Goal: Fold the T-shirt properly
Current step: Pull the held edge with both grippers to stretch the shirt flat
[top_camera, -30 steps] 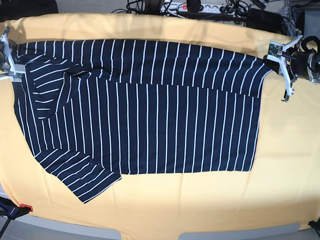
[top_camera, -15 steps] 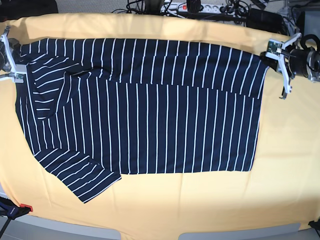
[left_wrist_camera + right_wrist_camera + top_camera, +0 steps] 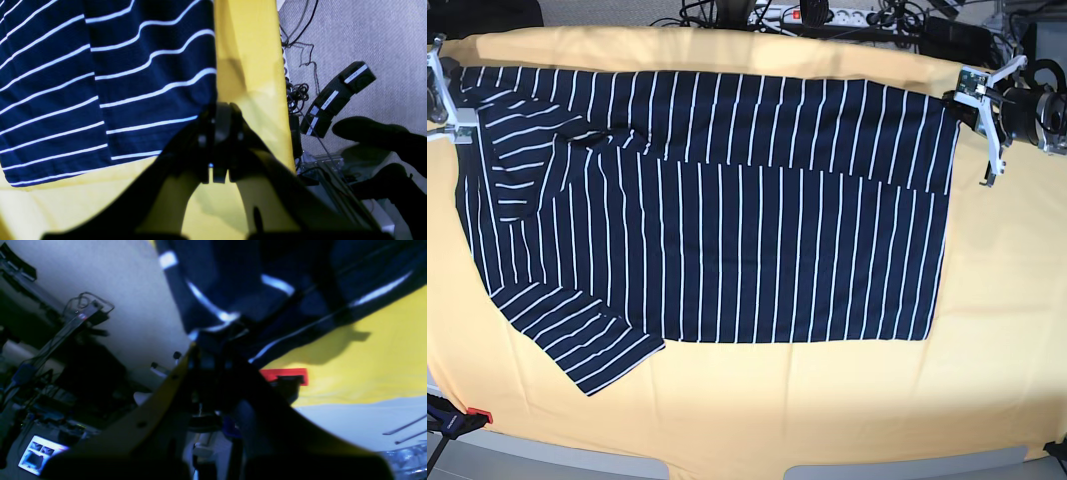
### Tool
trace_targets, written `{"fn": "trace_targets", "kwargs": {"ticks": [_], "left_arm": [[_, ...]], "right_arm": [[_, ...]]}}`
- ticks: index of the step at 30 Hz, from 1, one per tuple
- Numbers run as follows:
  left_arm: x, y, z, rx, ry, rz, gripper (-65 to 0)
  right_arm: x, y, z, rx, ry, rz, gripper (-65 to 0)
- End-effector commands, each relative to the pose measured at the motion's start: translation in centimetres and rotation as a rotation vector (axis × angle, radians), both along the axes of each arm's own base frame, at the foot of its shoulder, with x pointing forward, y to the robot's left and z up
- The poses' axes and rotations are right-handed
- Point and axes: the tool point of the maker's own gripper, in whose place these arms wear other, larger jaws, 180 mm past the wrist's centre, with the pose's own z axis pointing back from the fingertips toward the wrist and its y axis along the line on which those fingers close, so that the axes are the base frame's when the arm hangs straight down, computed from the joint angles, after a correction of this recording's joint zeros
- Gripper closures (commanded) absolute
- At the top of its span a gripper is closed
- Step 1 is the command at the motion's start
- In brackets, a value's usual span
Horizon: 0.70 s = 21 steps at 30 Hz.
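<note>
Both arms are working the far edge here. The T-shirt (image 3: 717,220) is lying spread across the yellow cloth (image 3: 847,410), its long axis running side to side, and the two grippers are sitting at opposite ends of that axis. The left gripper (image 3: 957,100) is pinching the shirt's far corner at the hem end, jaws pressed together on the fabric; in the left wrist view the striped edge is running right into the closed tips (image 3: 217,116). The right gripper (image 3: 449,100) is clamping the far corner at the sleeve end, and in its own wrist view the navy cloth is bunching over the shut jaws (image 3: 217,340). From both grippers the body of the shirt is lying toward the near edge of the yellow cloth, but, by my reading, the held edge is going to travel the other way, both arms together.
</note>
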Motion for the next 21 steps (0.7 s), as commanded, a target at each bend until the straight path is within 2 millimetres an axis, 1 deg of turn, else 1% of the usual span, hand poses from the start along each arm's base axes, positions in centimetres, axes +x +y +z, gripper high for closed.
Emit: {"fn": "trace_targets", "kwargs": {"ticks": [1,3,6,9,11,19,21], "left_arm": [[0.0,-0.7,0.6,-0.033,0.007,0.0,0.0],[-0.6,-1.0,0.6,-0.04,0.022,-0.007,0.0],[-2.0,-1.2,0.1,-0.04,0.062,-0.02,0.0],[-3.7,-0.7,-0.9,-0.013,0.105,-0.044,0.0],[-4.4,-0.2,-1.4,0.015,0.111,-0.07,0.0],[-4.4,0.6,-2.0,0.048,0.108,-0.077,0.0],[-4.2,1.2,-2.2,0.07,0.097,-0.085,0.0]], "right_arm": [[0.4,-1.2,0.9,-0.051,0.001,0.026,0.0],[0.5,-1.2,1.0,-0.051,-0.001,0.026,0.0],[0.6,-1.6,1.3,-0.063,0.0,0.031,0.0],[0.9,-2.2,1.9,-0.089,0.0,0.043,0.0],[0.9,-2.4,2.1,-0.093,0.001,0.044,0.0],[0.9,-2.3,2.1,-0.093,0.001,0.044,0.0],[0.9,-2.3,2.1,-0.093,0.001,0.044,0.0]]}}
